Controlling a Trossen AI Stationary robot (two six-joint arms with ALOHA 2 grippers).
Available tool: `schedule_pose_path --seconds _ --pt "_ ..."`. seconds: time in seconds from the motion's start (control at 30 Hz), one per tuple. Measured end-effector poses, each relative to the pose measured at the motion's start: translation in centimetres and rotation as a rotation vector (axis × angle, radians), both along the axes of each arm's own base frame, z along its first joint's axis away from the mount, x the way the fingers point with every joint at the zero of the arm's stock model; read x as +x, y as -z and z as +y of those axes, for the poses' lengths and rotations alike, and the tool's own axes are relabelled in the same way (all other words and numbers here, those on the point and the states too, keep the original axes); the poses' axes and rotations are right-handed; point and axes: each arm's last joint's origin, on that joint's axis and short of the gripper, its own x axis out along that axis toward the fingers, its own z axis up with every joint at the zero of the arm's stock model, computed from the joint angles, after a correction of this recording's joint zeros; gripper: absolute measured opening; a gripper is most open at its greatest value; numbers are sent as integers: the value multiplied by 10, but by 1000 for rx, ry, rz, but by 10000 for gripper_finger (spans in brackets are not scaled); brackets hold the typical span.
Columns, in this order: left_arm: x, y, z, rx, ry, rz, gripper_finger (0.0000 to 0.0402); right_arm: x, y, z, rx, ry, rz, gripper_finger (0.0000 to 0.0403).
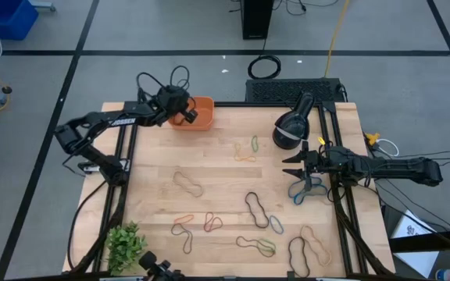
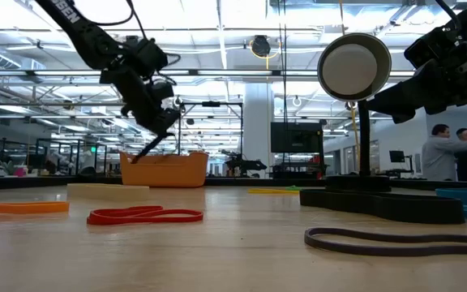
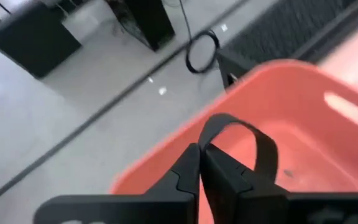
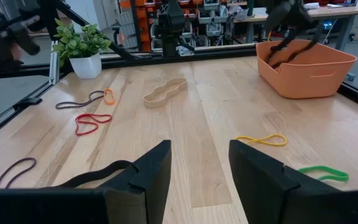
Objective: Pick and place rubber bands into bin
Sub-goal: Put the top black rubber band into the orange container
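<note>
The orange bin (image 1: 203, 119) stands at the table's far edge, left of centre; it also shows in the low view (image 2: 169, 172). My left gripper (image 1: 184, 115) is over the bin's left part, shut on a black rubber band (image 3: 253, 140). My right gripper (image 1: 294, 164) is open and empty above the table's right side, close to a blue band (image 1: 303, 190); its fingers show apart in the right wrist view (image 4: 199, 162). Several more bands lie flat on the table, among them a tan one (image 1: 187, 184), a black one (image 1: 256, 209) and a green one (image 1: 254, 144). My left gripper pinches the black band between its two shut fingers (image 3: 185, 171). A loop of the band (image 3: 229, 121) stands out past the fingertips. The fingers slant down from the table's left over the bin. In the right wrist view the band (image 4: 288, 53) hangs slack below the gripper, inside the bin's walls (image 4: 309, 71).
A black stand with a round head (image 1: 291, 129) sits at the far right, close to my right arm. A potted plant (image 1: 126, 246) stands at the near left corner. A coiled black cable (image 1: 266, 66) lies on the floor beyond the table.
</note>
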Motion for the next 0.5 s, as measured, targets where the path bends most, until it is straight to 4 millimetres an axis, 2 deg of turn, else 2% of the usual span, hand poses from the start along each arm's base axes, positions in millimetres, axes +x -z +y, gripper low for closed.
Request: schedule_pose_path --seconds 0.2,0.5 --pt "6 17 -1 -78 45 22 54 0 0 0 0 0 0 155" --pt "15 27 -8 -112 93 48 35 0 0 0 0 0 0 155"
